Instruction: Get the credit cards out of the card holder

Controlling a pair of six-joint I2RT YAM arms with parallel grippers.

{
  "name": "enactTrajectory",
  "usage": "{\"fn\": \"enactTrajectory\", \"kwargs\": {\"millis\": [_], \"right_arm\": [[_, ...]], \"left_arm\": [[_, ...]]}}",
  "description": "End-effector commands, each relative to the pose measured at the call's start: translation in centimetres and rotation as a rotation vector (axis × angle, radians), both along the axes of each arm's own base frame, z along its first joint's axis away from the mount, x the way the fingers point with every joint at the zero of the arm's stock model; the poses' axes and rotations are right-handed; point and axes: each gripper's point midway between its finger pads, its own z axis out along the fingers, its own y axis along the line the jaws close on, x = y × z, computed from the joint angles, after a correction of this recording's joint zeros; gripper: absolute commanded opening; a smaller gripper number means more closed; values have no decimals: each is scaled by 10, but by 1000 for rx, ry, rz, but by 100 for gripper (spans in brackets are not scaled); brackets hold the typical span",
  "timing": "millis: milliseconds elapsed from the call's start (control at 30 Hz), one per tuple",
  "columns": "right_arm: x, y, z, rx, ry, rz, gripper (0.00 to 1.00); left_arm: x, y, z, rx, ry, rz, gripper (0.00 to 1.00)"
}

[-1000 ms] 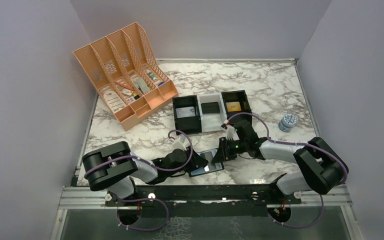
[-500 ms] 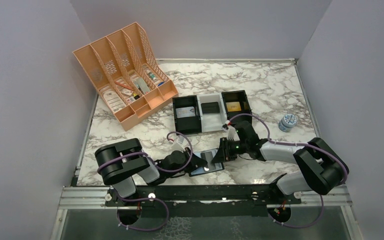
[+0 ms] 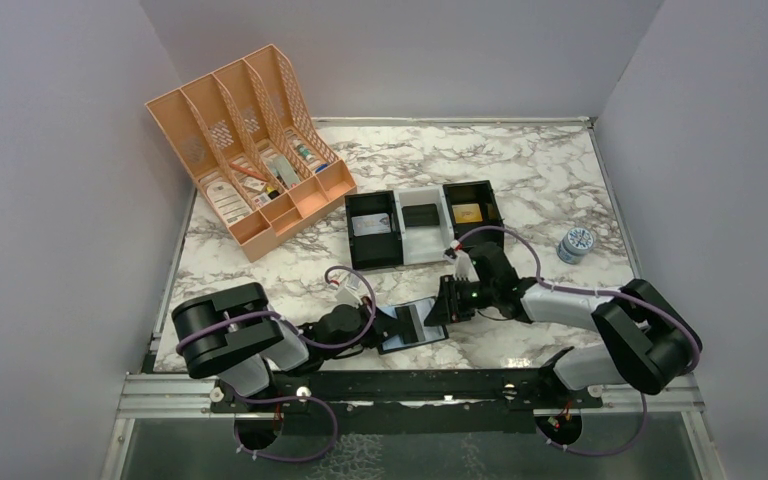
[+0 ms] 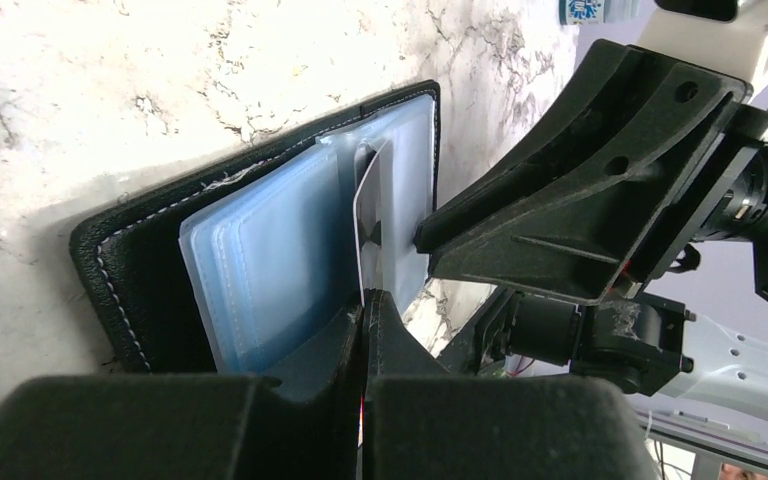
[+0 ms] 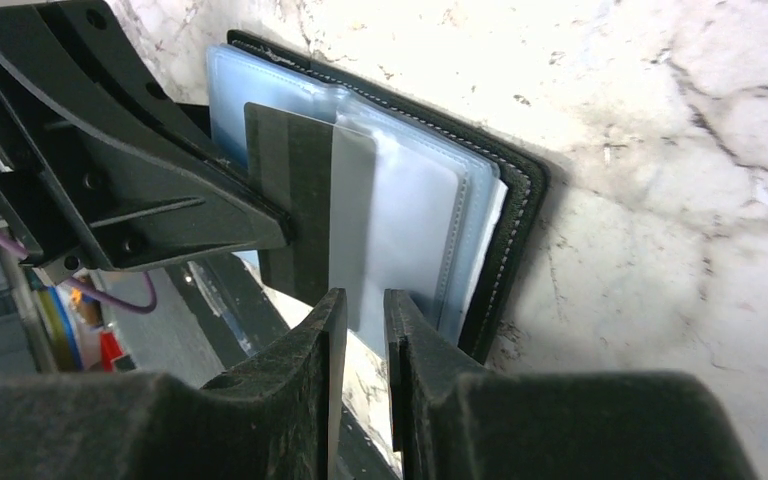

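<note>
Card holder (image 5: 520, 190) lies open on the marble surface (image 3: 540, 180) at the near edge, between your two arms. Its black cover is down and its clear blue-grey sleeves face up, so each arm can come at it from its own side. One of the credit cards (image 5: 290, 190), dark grey, sticks partway out of a sleeve toward the left arm, with the rest of it under the plastic. Your left pincer (image 4: 363, 305) is clamped on that card's free end, fingers pressed together with only the card between them. That is the pulling grip: low and in line with the slot, so the card can slide out rather than bend.

Your right pincer (image 5: 360, 300) stands narrow at the opposite side of the holder. The edge of the sleeve bundle runs into the slim gap between its fingers. I judge its fingers stand apart over the sleeves, not nipping them, though any contact itself is hard to see. Without a hold the whole wallet would likely drag along with the card.

The step in hand looks like drawing this card clear. Pull straight along the sleeve, and watch that the plastic page, lifted off the others, does not fold or tear. A black-and-white tray (image 3: 425, 257) sits farther back, well apart from the holder. Whether more cards sit in the other sleeves cannot be told.
</note>
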Motion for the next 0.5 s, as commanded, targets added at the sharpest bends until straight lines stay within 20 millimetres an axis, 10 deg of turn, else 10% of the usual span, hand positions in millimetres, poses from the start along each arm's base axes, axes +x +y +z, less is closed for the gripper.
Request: {"fn": "enactTrajectory", "kwargs": {"millis": [0,167,467], "right_arm": [[8,-3,13,-13,-92,14,22],[11,10,39,69,-131,62,23],[-1,7,0,2,-23,100,24]], "left_arm": [[-3,7,-13,71,1,-9,0],[-2,4,-12,70,-3,-14,4],[-2,-2,-11,67,-1,-30,11]]}}
